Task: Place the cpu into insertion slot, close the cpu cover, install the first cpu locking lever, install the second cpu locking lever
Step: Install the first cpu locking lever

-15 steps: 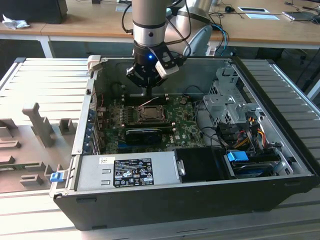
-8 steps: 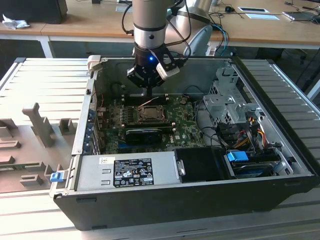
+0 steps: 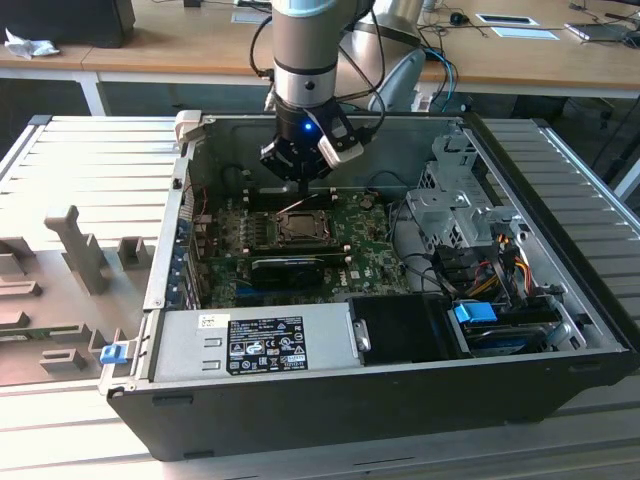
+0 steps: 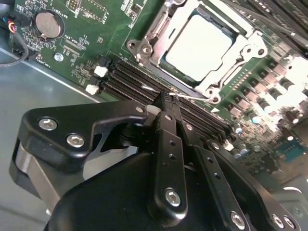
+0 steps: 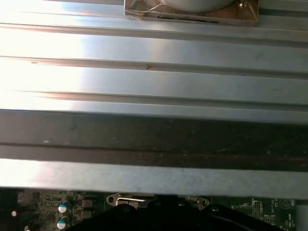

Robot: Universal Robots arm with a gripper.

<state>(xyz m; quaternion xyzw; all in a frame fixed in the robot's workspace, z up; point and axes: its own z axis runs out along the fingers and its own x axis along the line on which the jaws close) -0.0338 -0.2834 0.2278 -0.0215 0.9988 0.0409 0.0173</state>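
Two steps are looking done: you're seeing the cpu (image 4: 199, 45) sitting in the insertion slot (image 4: 144, 48) under the cpu cover (image 4: 231, 48), while the gripper (image 4: 169, 96), fingers pinched narrow, is working a lever (image 4: 190, 96).

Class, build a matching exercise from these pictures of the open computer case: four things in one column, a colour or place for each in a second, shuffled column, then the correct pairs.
Things
1. cpu
2. gripper
3. power supply box
4. round coin battery

Descriptions
A. grey box with a label, along the case's near wall in the exterior view
B. pale silver square seated in the insertion slot
C. black, tips close beside the socket
D. silver disc on the green board

Pairs: 1-B, 2-C, 3-A, 4-D
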